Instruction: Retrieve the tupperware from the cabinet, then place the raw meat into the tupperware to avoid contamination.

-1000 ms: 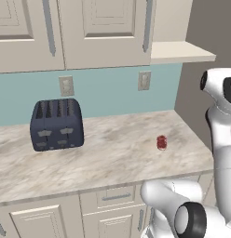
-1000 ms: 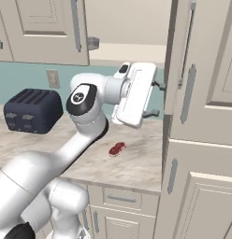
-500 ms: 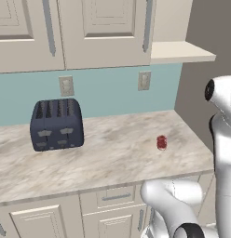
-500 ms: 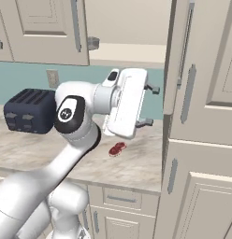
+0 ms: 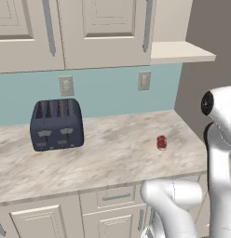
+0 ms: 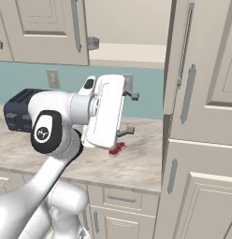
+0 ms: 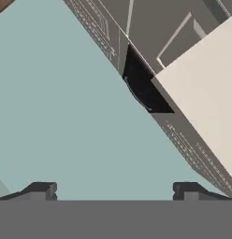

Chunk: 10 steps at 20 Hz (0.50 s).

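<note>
The raw meat [image 5: 161, 142] [image 6: 117, 149], a tiny red chunk, lies on the marble counter [image 5: 112, 153] near its right end. Above it the beige wall cabinet [image 6: 129, 23] stands with one door swung open, baring its plain shelf [image 5: 182, 51] [image 6: 132, 52]. My gripper [image 6: 129, 114] hangs open above the meat and below the shelf, pointing at the teal wall, with nothing between its fingers [image 6: 132, 96]. In the hand view the gripper [image 7: 113, 191] faces that wall, and the shelf's pale underside [image 7: 206, 93] crosses the upper right.
A dark blue toaster [image 5: 57, 124] [image 6: 15, 112] sits at the counter's left. Closed cabinet doors [image 5: 103, 28] with grey bar handles hang above it. Two wall outlets [image 5: 144, 80] are on the backsplash. A tall beige unit [image 6: 202, 140] bounds the counter on the right.
The hand has swung left and slightly down in the right base view, drawing back from the tall unit. The meat and toaster stay put.
</note>
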Tool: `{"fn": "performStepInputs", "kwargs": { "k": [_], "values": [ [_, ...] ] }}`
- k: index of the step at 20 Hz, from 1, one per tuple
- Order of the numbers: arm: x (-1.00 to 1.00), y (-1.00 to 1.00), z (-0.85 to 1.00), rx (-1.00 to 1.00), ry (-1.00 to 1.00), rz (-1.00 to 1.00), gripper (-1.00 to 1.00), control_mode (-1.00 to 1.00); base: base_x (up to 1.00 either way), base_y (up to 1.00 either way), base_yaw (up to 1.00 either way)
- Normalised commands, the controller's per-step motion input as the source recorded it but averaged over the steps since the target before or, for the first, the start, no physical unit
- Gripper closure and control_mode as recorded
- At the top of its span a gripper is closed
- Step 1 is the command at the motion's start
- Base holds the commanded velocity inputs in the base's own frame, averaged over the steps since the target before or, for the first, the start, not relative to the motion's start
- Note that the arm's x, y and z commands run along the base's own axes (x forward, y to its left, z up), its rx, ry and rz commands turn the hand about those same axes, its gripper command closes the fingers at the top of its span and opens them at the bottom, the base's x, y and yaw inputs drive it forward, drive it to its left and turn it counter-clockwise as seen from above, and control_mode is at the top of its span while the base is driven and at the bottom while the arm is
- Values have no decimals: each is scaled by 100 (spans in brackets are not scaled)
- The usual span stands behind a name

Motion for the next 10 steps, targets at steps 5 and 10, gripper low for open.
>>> {"fn": "performStepInputs", "kwargs": {
  "k": [5, 10],
  "values": [
    [-9, 52, 0, 0, 1, 11, -100, -100, 0, 0, 0],
    [0, 51, 0, 5, -1, 10, -100, -100, 0, 0, 0]
  ]
}}
